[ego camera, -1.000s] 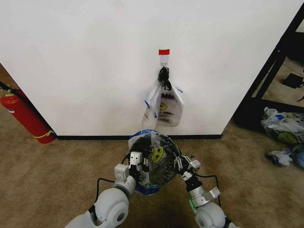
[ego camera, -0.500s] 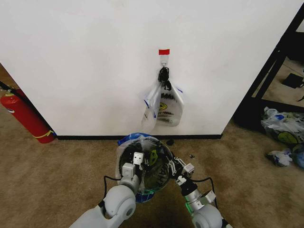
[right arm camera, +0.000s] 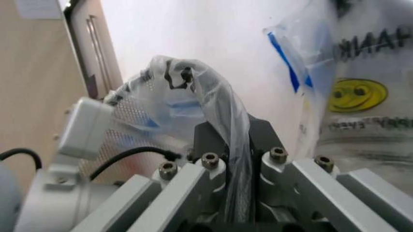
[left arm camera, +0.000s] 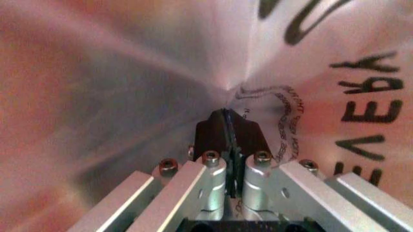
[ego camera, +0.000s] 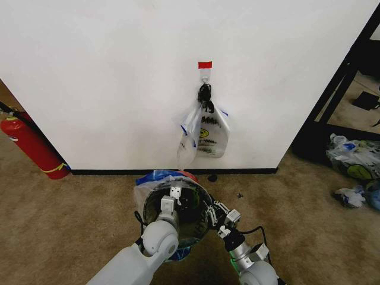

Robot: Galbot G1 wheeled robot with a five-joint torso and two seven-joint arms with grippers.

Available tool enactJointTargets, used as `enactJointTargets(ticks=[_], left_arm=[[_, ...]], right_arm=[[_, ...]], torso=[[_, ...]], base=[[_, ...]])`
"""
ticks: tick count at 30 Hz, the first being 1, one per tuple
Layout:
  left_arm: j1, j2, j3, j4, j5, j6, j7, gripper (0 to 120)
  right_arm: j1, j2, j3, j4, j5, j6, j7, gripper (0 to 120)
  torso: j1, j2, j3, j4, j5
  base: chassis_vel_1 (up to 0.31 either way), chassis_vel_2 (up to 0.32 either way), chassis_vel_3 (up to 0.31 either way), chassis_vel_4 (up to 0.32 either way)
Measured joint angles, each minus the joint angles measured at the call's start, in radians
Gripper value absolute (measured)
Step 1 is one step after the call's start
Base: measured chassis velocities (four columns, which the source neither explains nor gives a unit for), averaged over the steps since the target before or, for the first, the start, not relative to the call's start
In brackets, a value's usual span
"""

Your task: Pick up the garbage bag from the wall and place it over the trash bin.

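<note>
Head view: the trash bin [ego camera: 178, 234] is seen on the brown carpet [ego camera: 71, 225] at about 6 o'clock from the hook [ego camera: 205, 74], close before the black baseboard [ego camera: 119, 172]; the garbage bag [ego camera: 155, 178] is draped over the bin's rim, with blue handle plastic bunched on the far edge at 12 o'clock of the bin; the left gripper [ego camera: 172, 198] is held down inside the bin, at about 11 o'clock of its centre; the right gripper [ego camera: 209, 212] is held at the rim at about 3 o'clock; the wall [ego camera: 119, 77] carries the hook topped by red tape [ego camera: 205, 64], from which a bunch of like smiley bags [ego camera: 205, 133] hangs by a black knot [ego camera: 205, 93]; a red fire extinguisher [ego camera: 32, 147] leans at 9 o'clock of the bin, well apart; stuffed clear bags [ego camera: 356, 163] lie at 3 o'clock, well apart.

Left wrist view: the left gripper [left arm camera: 229, 126] is seen with its black pads pressed together; their tips push into the garbage bag [left arm camera: 129, 72]; dark lettering is stretched across the film.

Right wrist view: the right gripper [right arm camera: 237, 140] is clamped on a strip of the garbage bag [right arm camera: 216, 101]; the film is drawn taut between the pads; the bin mesh [right arm camera: 139, 128] lies just beside; the hung smiley bags [right arm camera: 361, 96] are seen beyond.
</note>
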Motion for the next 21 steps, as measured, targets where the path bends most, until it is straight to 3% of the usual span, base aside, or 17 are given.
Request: enactJointTargets(ticks=[12,21], left_arm=[[-0.018,0.030,-0.045,0.038,-0.027,-0.002,0.008,0],[-0.009,0.004,-0.005,0.021,-0.038,0.002,0.011,0]], right_arm=[[0.000,-0.013,0.035,-0.005,0.030,0.007,-0.064,1],[0.006,0.000,0.034,-0.006,0.041,0.019,-0.063,1]], torso=[[0.000,0.000,0.000,0.0003,-0.0001],[0.000,0.000,0.000,0.0000,-0.0001]], base=[[0.000,0.000,0.000,0.000],[0.000,0.000,0.000,0.000]])
